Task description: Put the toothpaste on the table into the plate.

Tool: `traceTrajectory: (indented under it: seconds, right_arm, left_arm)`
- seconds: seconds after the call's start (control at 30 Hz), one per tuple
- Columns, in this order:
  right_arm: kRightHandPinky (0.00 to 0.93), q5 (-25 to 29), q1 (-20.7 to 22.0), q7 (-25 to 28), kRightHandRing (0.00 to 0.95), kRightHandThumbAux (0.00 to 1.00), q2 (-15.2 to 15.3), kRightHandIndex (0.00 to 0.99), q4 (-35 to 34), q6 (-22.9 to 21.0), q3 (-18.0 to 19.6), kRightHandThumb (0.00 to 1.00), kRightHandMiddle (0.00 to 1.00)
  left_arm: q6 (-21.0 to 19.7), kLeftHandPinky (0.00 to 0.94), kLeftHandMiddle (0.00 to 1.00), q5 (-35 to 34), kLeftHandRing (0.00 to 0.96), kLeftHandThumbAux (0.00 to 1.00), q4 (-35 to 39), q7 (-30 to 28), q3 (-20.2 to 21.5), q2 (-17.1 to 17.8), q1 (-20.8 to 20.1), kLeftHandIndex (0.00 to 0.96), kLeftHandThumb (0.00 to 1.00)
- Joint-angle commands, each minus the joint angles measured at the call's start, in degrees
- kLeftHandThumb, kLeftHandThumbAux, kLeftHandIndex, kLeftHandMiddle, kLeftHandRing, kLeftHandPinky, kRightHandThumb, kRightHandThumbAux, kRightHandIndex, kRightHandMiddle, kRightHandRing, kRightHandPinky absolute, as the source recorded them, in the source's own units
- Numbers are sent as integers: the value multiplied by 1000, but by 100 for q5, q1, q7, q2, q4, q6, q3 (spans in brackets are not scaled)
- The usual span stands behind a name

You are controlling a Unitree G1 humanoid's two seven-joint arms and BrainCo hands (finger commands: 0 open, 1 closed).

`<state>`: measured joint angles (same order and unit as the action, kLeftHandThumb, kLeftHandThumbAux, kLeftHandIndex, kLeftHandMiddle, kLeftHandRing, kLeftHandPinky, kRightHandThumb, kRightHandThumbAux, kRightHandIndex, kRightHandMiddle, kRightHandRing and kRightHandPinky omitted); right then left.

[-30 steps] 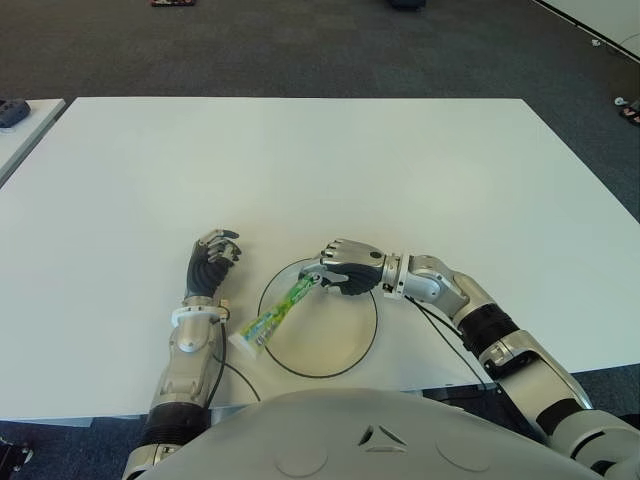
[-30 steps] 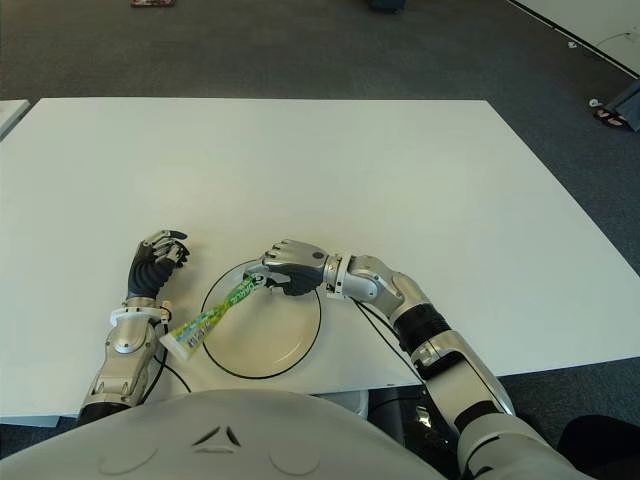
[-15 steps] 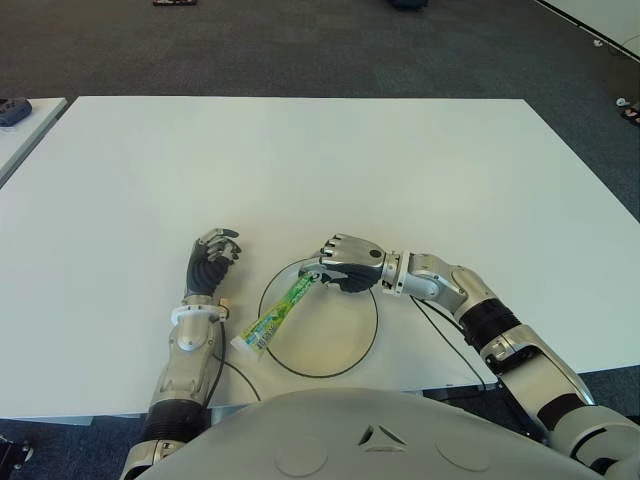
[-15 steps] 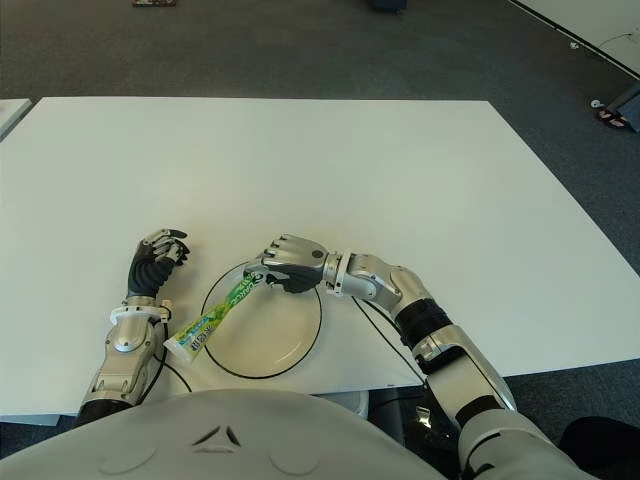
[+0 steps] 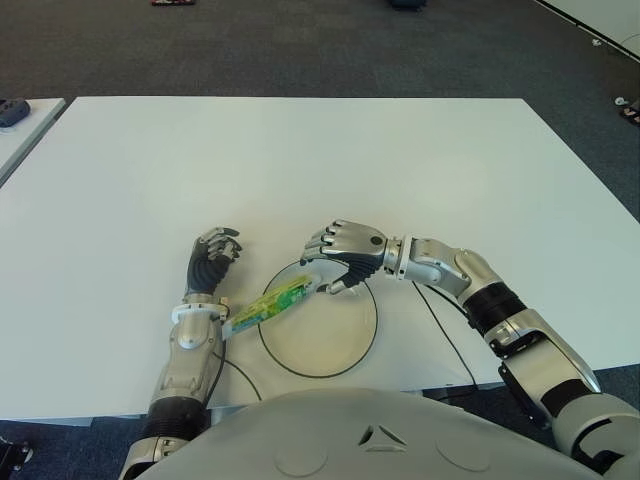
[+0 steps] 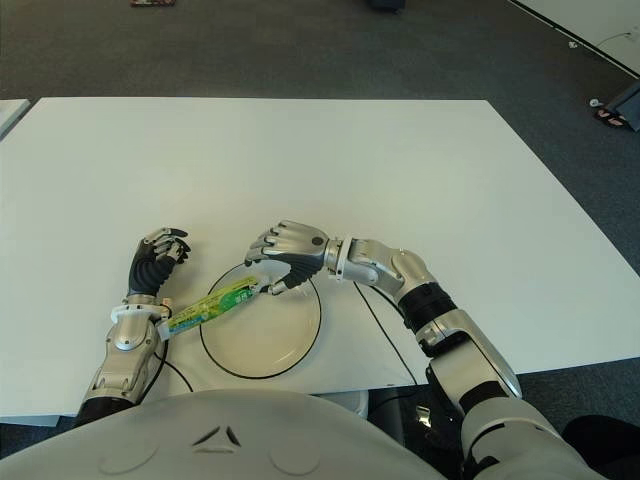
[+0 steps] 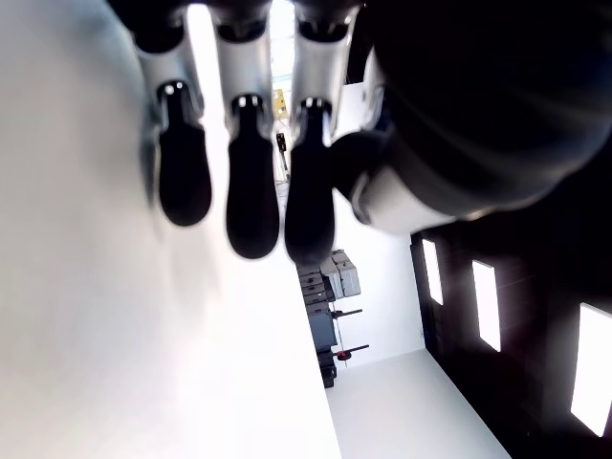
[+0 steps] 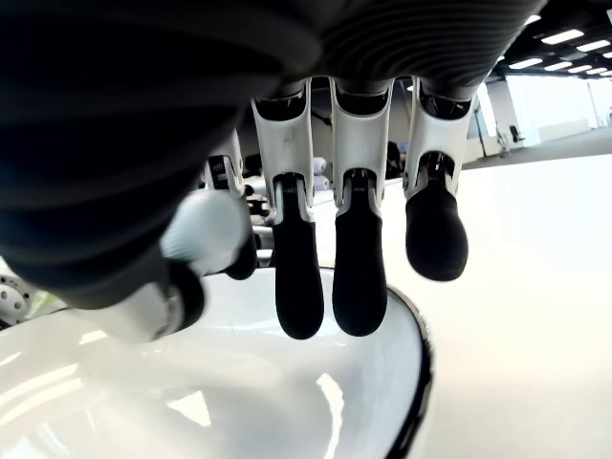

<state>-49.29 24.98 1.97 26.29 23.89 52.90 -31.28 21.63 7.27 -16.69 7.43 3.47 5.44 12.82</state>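
The green toothpaste tube (image 5: 268,306) lies slanted across the left rim of the black-rimmed white plate (image 5: 376,318). One end is inside the plate and the other sticks out beside my left wrist. My right hand (image 5: 322,270) hovers over the plate's far right rim, open, its thumb pointing down just past the tube's inner end. In the right wrist view its fingers (image 8: 359,277) hang spread above the plate (image 8: 287,382) with nothing between them. My left hand (image 5: 212,258) shows left of the plate, idle and holding nothing.
The white table (image 5: 400,170) stretches far ahead and to both sides. Thin black cables (image 5: 445,340) run from my wrists to the table's front edge. A second table with a dark object (image 5: 12,112) stands at the far left, and dark carpet lies beyond.
My right hand has opened and let go of the toothpaste, lifting slightly. The tube has dropped flatter and its outer end has swung toward my left wrist.
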Motion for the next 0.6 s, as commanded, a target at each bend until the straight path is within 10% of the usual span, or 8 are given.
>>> traceTrajectory:
  seconds: [0.03, 0.6]
  right_arm:
    - [3, 95, 101, -40, 3, 294, 81, 1, -76, 37, 60, 364, 2]
    - [0, 547, 39, -136, 0, 188, -31, 0, -123, -63, 336, 416, 0]
  left_arm:
    - [10, 576, 584, 28, 602, 717, -157, -28, -17, 32, -24, 429, 704]
    - [48, 574, 585, 104, 600, 717, -133, 36, -33, 0, -1, 429, 704]
